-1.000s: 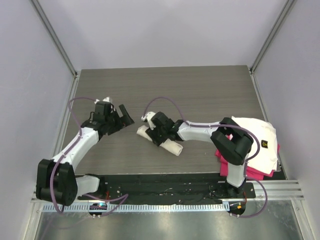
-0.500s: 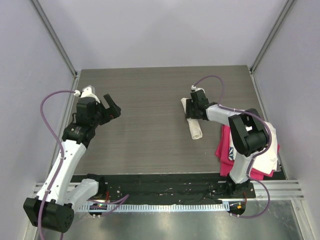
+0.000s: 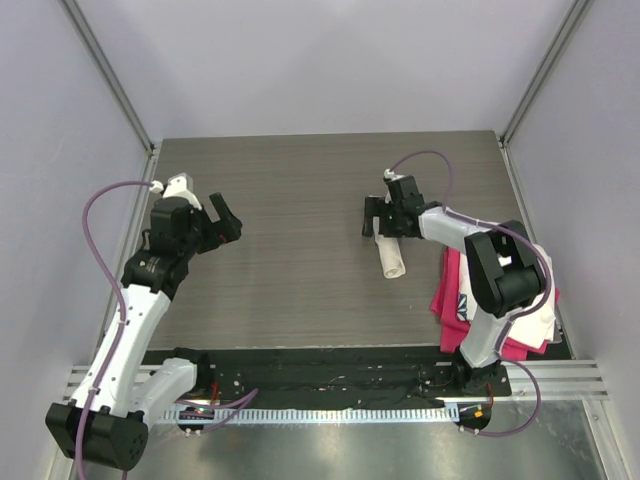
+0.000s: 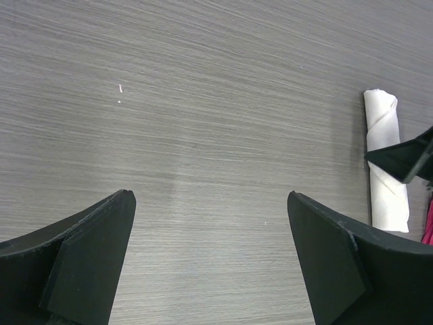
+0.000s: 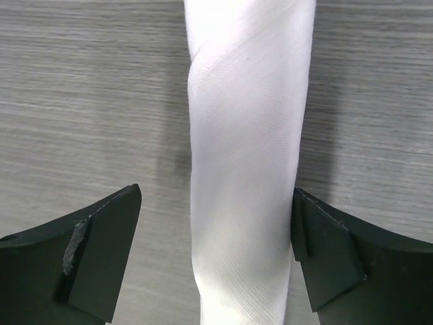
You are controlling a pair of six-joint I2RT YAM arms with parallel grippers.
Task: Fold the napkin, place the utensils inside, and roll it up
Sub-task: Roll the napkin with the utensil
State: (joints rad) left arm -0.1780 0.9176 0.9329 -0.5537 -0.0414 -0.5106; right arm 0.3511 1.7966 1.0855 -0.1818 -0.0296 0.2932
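The napkin lies on the table as a tight white roll, pointing away from the arms; it also shows in the right wrist view and at the right edge of the left wrist view. My right gripper is open and straddles the roll's far end. One finger is next to the roll's side and the other stands apart from it. My left gripper is open over bare table at the left, holding nothing. The utensils are hidden.
A pink cloth and a folded white cloth are stacked at the table's right edge, just right of the roll. Grey walls enclose the wood-grain table on three sides.
My right gripper carried the rolled napkin from the table's middle to the right, set it down and opened. My left arm drew back to the left, still open.
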